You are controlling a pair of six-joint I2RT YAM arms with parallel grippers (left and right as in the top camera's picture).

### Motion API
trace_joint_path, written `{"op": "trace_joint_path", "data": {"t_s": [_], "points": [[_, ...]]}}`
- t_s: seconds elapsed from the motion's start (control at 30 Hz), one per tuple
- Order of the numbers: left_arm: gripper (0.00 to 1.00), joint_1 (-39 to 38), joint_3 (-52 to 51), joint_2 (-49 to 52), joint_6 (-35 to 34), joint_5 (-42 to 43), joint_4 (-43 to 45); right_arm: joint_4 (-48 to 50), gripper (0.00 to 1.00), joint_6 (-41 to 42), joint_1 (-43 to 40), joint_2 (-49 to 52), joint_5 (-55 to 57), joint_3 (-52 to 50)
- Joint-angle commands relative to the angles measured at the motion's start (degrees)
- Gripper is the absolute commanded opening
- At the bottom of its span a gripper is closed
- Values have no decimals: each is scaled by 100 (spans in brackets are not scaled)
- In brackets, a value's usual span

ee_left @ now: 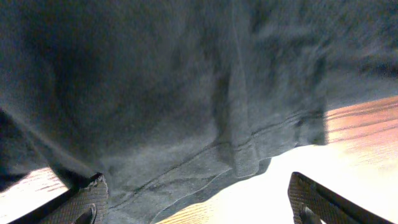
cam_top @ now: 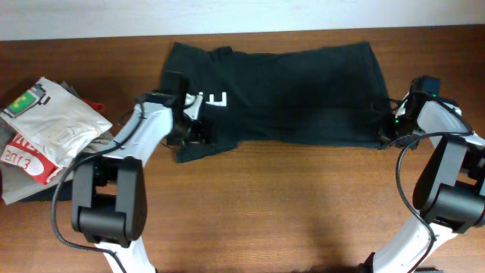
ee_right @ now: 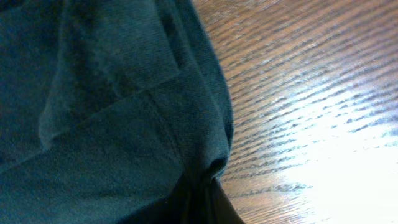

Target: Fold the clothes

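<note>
**DESK:** The left gripper [ee_left: 199,208] stands with its jaws wide apart, a hem of the black short-sleeved cotton T-shirt with white block letters [cam_top: 303,106] lying above and between its two fingers [ee_left: 84,202]. And the other one?

**FIELD:** The right gripper [ee_right: 202,202] looks closed on the shirt's edge. The wrist view shows creases of cloth running into the dark wedge of its fingers. The shirt lies spread sideways across the far half of the brown wooden surface [cam_top: 303,205]. It is mostly plain black on top, with white letters, an "E" among them, showing near its left end.

**DESK:** How will it handle?

**FIELD:** Light and limp, by the look of it. Soft knit like this sags from any hold, drags on the wood and bunches if pulled from one point only. Nothing about it is fragile, and it is unlikely to slip once pinched. The best holds are probably the stitched hems at the near corners, one per gripper, so the edge lifts evenly.

**DESK:** Arm pose?

**FIELD:** Both reach forward from the near side, wrists low. The left arm [cam_top: 140,144] ends at the shirt's near left corner, by the rumpled sleeve. The right arm [cam_top: 447,144] ends at the near right corner, so the two are well apart across the garment's width.

**DESK:** Anything else out there?

**FIELD:** A white folded tee with a green label [cam_top: 57,125] rests on a red-and-white printed garment [cam_top: 23,155] at the far left. The pile is near the left arm but apart from the black shirt.
</note>
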Motion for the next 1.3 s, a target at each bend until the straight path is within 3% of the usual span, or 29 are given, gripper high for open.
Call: {"op": "trace_joint_path", "data": {"t_s": [0.0, 0.13, 0.2, 0.37, 0.53, 0.57, 0.6, 0.87, 1.1, 1.27], "points": [[89, -409, -129, 52, 138, -708, 66, -136, 4, -17, 2, 173, 138, -269], [89, -734, -201, 52, 136, -748, 210, -153, 4, -20, 2, 173, 136, -269], [77, -802, -201, 52, 136, -745, 483, -157, 4, -20, 2, 173, 133, -269], [62, -933, -319, 313, 131, -708, 796, -155, 4, -17, 2, 173, 133, -269], [62, -1283, -317, 350, 131, -743, 1161, -157, 4, -20, 2, 173, 133, -269], [62, -1322, -317, 350, 133, -955, 1172, -155, 4, -17, 2, 173, 133, -271], [62, -1499, -317, 350, 133, -1860, 1174, -155, 4, -17, 2, 173, 133, -271], [62, -2046, -317, 350, 131, -2911, 1235, -153, 4, -17, 2, 173, 133, -271], [61, -2105, -317, 352, 131, -3032, 1526, -153, 4, -17, 2, 173, 131, -269], [50, -2240, -319, 487, 131, -2815, 1517, -153, 4, -17, 2, 173, 131, -269]]}}
